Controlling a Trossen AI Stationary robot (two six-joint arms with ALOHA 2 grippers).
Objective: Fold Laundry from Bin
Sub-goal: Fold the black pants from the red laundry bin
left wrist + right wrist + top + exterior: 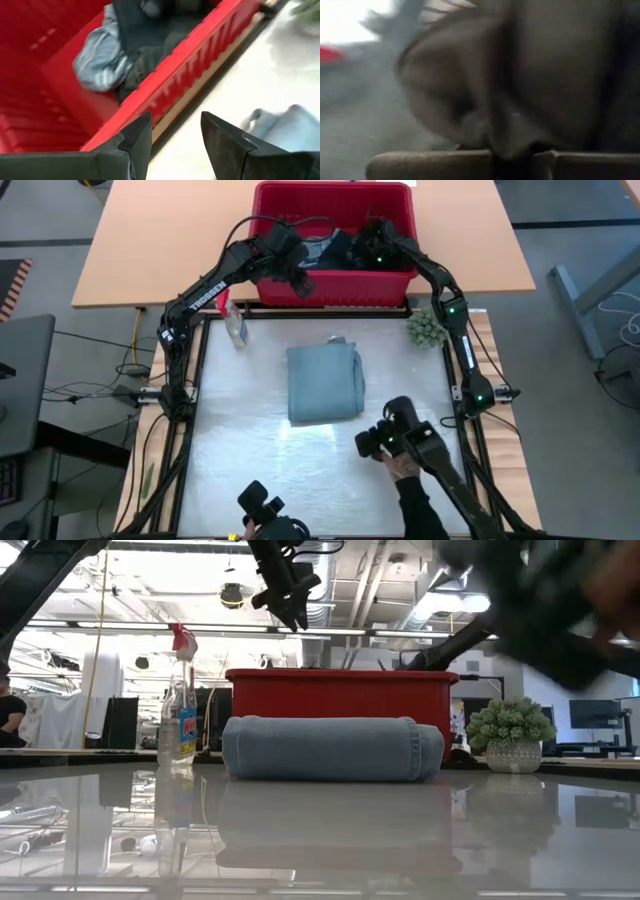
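Observation:
The red bin (335, 200) stands at the table's far edge. Inside lie a crumpled light blue garment (100, 62) and a dark garment (150, 55). A folded grey-blue denim garment (323, 382) lies flat on the white table top. My left gripper (175, 145) hangs open above the bin's near rim (165, 95), with nothing between its fingers. My right gripper (372, 248) reaches down into the right part of the bin and is shut on the dark garment (530, 75), which fills its wrist view. My right gripper has a bulging fold of the dark garment (495, 135) where its two shut fingers meet. It slants down into the bin from the table's right near side. The cloth lies bunched and slack inside the bin; one layer or several, I cannot tell.
A clear spray bottle with a red top (235, 328) stands left of the bin's near corner, and a small potted green plant (428, 328) right of it. A person's hand (405, 468) works control arms at the near edge. Bare table lies around the folded garment.

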